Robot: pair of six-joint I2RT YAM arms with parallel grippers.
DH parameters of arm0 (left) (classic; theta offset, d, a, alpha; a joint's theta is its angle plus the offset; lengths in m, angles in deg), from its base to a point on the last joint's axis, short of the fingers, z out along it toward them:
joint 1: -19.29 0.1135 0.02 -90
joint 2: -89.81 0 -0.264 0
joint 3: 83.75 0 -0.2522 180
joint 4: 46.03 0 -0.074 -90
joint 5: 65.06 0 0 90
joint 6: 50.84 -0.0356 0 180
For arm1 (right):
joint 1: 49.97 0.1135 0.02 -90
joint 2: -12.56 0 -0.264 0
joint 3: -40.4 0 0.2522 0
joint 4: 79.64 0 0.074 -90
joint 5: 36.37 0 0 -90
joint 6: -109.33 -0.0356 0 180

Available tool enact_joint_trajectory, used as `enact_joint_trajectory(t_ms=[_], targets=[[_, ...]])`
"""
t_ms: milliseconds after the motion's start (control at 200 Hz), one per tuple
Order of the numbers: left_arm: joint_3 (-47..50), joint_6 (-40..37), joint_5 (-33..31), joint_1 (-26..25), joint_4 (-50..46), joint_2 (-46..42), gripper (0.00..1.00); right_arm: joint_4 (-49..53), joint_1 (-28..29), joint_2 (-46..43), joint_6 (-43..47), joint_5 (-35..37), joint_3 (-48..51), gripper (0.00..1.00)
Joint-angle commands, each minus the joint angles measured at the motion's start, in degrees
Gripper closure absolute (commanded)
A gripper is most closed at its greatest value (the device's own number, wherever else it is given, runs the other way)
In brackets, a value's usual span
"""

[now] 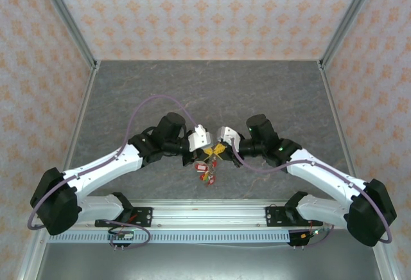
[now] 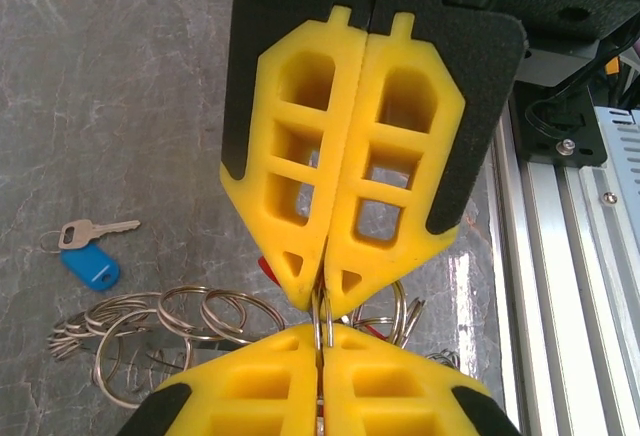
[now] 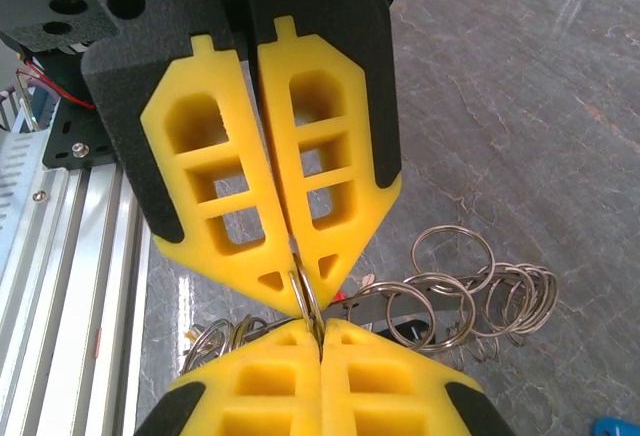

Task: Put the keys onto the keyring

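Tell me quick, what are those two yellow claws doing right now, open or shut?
Left gripper: closed, pinching a thin metal ring.
Right gripper: closed, pinching the same ring.

Surface of table: grey, marbled, smooth, faint sheen. The fingers are matt yellow plastic, backed by rough black plastic. The keyring is bright polished metal. The key is dull silver metal, its tag glossy blue plastic.
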Motion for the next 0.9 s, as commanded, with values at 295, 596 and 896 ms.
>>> enact_joint_trajectory(t_ms=[295, 596, 896], targets=[[0.27, 1.53, -1.93, -1.08, 3.53, -0.42, 1.00, 1.42, 0.01, -4.01, 0.58, 0.95, -3.60, 0.94], [4.53, 7.55, 3.99, -1.08, 17.12, -3.00, 1.00, -10.32, 0.00, -2.48, -6.35, 1.44, 4.78, 0.88], [4.52, 7.89, 6.53, -1.00, 18.24, -2.85, 1.00, -14.24, -1.79, -2.47, -8.32, -0.10, 7.52, 0.86]])
